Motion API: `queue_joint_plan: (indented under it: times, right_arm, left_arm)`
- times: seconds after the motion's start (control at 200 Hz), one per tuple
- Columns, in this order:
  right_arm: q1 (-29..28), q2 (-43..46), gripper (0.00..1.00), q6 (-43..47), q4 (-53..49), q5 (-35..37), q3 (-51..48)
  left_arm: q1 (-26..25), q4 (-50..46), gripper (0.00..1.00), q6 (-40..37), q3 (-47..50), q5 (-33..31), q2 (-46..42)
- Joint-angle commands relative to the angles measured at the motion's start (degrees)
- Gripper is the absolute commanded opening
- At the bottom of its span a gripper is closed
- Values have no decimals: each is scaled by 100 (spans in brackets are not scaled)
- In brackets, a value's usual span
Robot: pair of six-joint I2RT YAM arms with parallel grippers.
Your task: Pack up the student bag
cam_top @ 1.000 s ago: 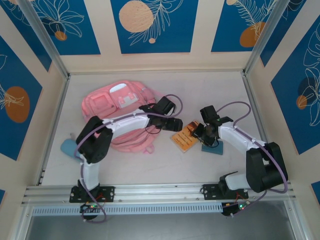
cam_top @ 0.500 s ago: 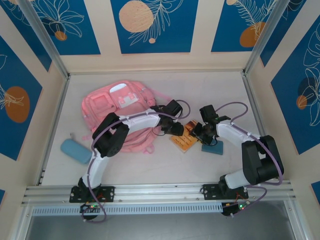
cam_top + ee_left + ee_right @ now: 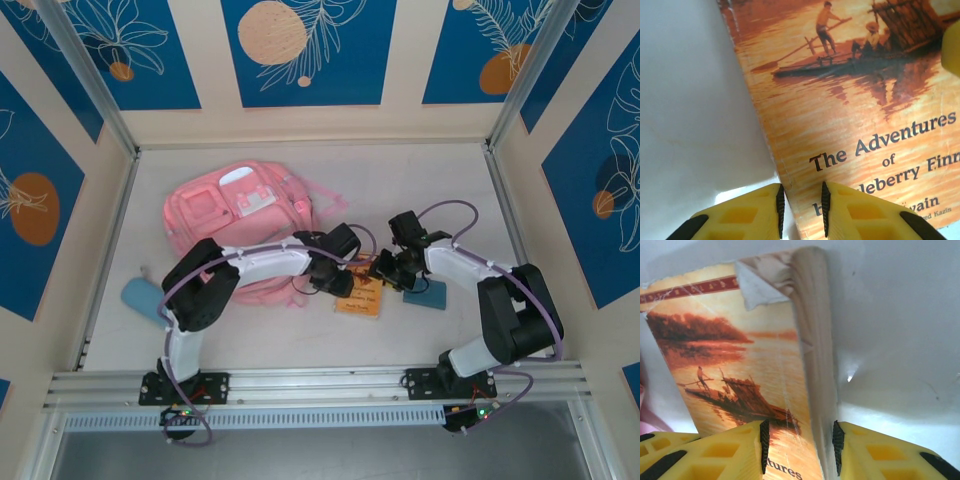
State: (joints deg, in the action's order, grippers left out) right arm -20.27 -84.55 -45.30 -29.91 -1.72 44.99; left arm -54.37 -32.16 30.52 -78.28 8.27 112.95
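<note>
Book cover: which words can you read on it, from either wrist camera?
"The Adventures": book cover.
"of": line below.
"leberry Fin": cut at both ends.
"vain" and "red Kazin": starts hidden.
"tures": right wrist view, same cover.
Red band lettering: too blurred.

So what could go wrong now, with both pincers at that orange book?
The right pincer straddles one edge of the book while the left pincer straddles its other edge; pulling unevenly could twist or drop it. Its cover corner is already peeling and might tear further.
</note>
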Motion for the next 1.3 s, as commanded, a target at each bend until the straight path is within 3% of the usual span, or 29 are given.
queue_joint_plan:
  times: [0.0, 0.15, 0.305, 0.62, 0.815, 1.115, 1.295]
  right_arm:
    - [-38, 44, 42, 151, -506, 222, 72]
    - [-79, -16, 45, 283, -542, 54, 44]
    - [-251, -150, 45, 347, -457, -193, 69]
    - [-281, -281, 44, 412, -350, -367, 103]
    - [-268, -225, 32, 499, -373, -484, 141]
    - [-267, 127, 25, 445, -370, -861, 256]
    - [-228, 157, 7, 360, -408, -733, 217]
  left_arm:
    - [-83, -240, 30, 90, 172, -275, -108]
    - [-82, -141, 40, 164, -195, -501, -143]
    - [-56, -201, 40, 272, -541, -815, 78]
    - [-56, -213, 38, 428, -567, -712, 533]
    - [-70, -186, 37, 437, -547, -573, 700]
    - [-65, -56, 33, 548, -381, -520, 825]
    - [-61, -19, 33, 508, -387, -482, 659]
